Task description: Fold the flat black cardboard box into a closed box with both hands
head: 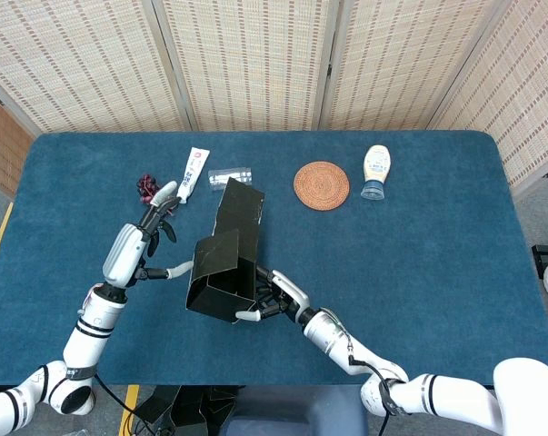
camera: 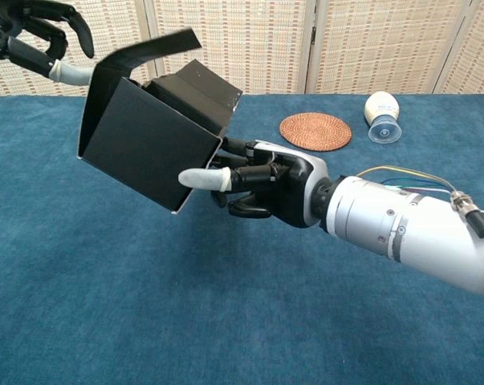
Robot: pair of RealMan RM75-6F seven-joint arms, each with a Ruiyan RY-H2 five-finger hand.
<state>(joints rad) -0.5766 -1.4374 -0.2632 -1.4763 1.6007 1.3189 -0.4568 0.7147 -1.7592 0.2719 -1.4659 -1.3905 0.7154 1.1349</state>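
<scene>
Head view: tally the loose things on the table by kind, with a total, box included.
Box: 1
Grapes: 1
Tube: 1
Clear packet: 1
Coaster: 1
Bottle: 1
Total: 6

Both arms are glossy white tubes with rounded joints. The right forearm ends in a silver metal cuff with small screws and a black ring at the wrist; thin blue, yellow and green cables loop over it to a metal plug. The right robot hand [camera: 266, 186] has a white back shell, black finger segments and pale grey fingertip caps. The left robot hand [head: 144, 245] shows the same white shell, black fingers and pale tips, with black bands ringing its forearm.
</scene>
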